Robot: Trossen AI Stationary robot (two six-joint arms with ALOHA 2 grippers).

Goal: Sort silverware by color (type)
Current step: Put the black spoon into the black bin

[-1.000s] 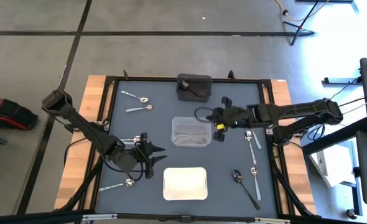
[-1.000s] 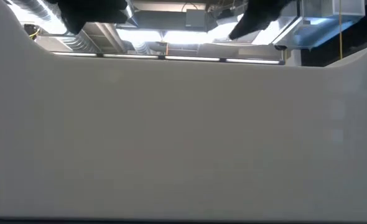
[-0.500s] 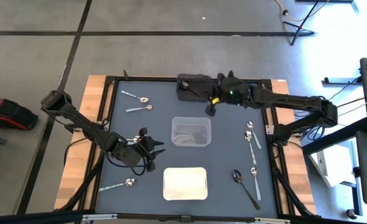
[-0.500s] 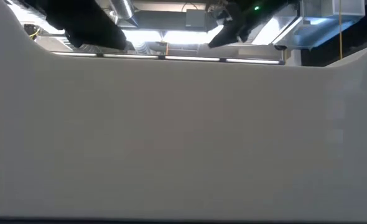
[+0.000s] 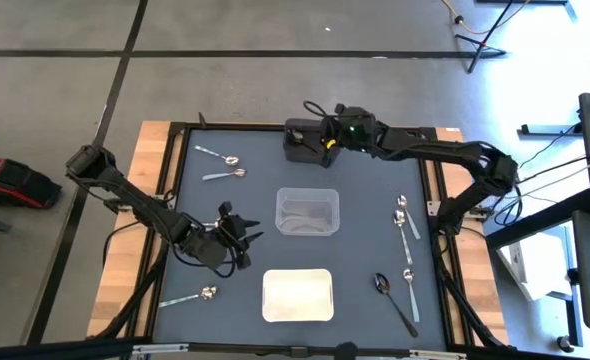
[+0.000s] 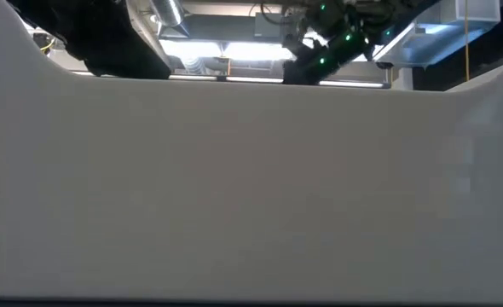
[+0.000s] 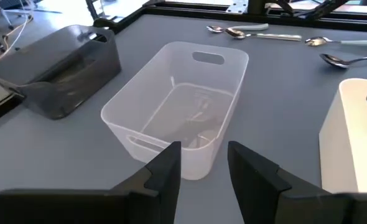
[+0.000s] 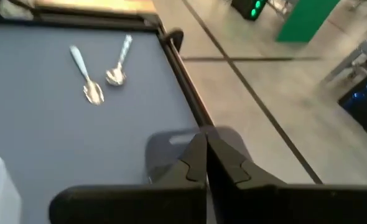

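Observation:
Small spoons lie flat on the grey mat: two pale-handled ones (image 5: 222,165) at the far left, one (image 5: 191,297) near left, several silver ones (image 5: 403,222) and a dark one (image 5: 395,303) on the right. More lie inside the clear tray (image 5: 307,212). My left gripper (image 5: 241,237) is open, well above the mat just left of the clear tray (image 7: 177,112), touching nothing. My right gripper (image 5: 329,146) is shut and hovers over the black tray (image 5: 310,140); the right wrist view shows nothing between its fingers (image 8: 206,157).
A white tray (image 5: 297,295) sits at the near middle, and its wall (image 6: 251,188) blocks most of the low view. The black tray (image 7: 59,68) stands at the far edge. A raised black frame (image 5: 175,180) borders the mat. Bare mat lies between the trays and the left spoons.
My right gripper has swung from beside the clear tray's right end toward the table's far edge and left, ending over the black tray. The spoons and trays have stayed in place.

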